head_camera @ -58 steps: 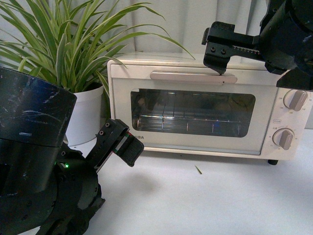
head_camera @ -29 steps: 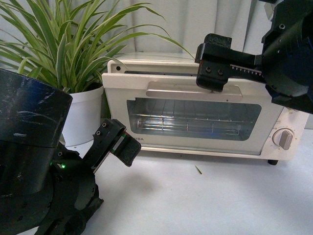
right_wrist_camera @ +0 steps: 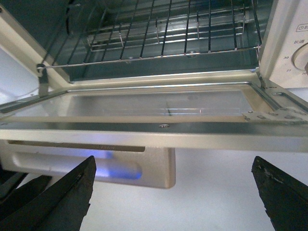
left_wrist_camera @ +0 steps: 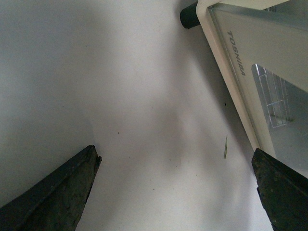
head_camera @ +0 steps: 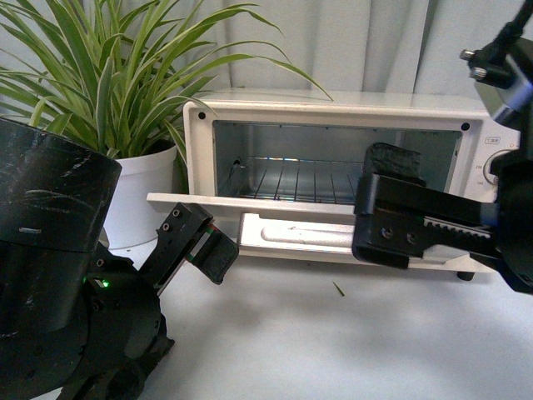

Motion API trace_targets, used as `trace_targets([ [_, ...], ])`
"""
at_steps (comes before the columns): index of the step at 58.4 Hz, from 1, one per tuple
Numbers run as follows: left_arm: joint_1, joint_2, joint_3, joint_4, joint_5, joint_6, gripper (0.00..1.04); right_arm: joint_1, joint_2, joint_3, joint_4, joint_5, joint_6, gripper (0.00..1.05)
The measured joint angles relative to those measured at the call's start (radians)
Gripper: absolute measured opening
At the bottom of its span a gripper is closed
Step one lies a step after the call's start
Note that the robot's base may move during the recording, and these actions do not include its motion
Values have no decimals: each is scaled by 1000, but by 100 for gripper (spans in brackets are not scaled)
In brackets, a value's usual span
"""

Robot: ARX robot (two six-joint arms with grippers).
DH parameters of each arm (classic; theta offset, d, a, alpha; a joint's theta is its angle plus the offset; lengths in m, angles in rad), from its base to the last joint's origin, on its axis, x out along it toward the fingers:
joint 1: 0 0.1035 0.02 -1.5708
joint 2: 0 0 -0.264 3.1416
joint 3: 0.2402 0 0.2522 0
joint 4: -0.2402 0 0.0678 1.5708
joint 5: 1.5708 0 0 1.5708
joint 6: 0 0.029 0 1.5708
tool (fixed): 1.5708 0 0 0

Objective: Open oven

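The cream-white oven (head_camera: 333,108) stands at the back of the table with its door (head_camera: 250,204) folded down about level. The wire rack (head_camera: 291,179) shows inside. The pale bar handle (head_camera: 291,233) hangs under the door's front edge. My right gripper (head_camera: 391,221) is open, in front of the door's right part. In the right wrist view the gripper (right_wrist_camera: 173,166) is open and holds nothing, with the handle (right_wrist_camera: 120,163) just ahead between its fingers. My left gripper (head_camera: 200,246) is open by the door's left corner. In the left wrist view it (left_wrist_camera: 174,151) is empty above the table.
A leafy plant (head_camera: 100,83) in a white pot (head_camera: 146,196) stands left of the oven. A small green leaf bit (head_camera: 338,289) lies on the white table (head_camera: 333,350). A knob (right_wrist_camera: 303,55) is on the oven's right panel. An oven foot (left_wrist_camera: 188,17) shows in the left wrist view.
The oven door swung from shut down to about level. My right gripper came down from the oven's top edge with the handle. The left arm barely moved.
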Motion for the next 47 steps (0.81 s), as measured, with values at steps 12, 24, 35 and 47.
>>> trace_targets([
  [12, -14, -10, -4, -24, -45, 47, 98, -23, -200, -103, 14, -44, 33, 95],
  [24, -34, -19, -4, -63, -106, 154, 98, -77, -296, -152, 3, -94, 61, 95],
  [35, -58, -23, -10, -87, -196, 296, 98, -132, -317, -201, 3, -137, 77, 95],
  [47, -83, -24, -25, -90, -281, 486, 98, -159, -322, -236, 7, -180, 77, 95],
])
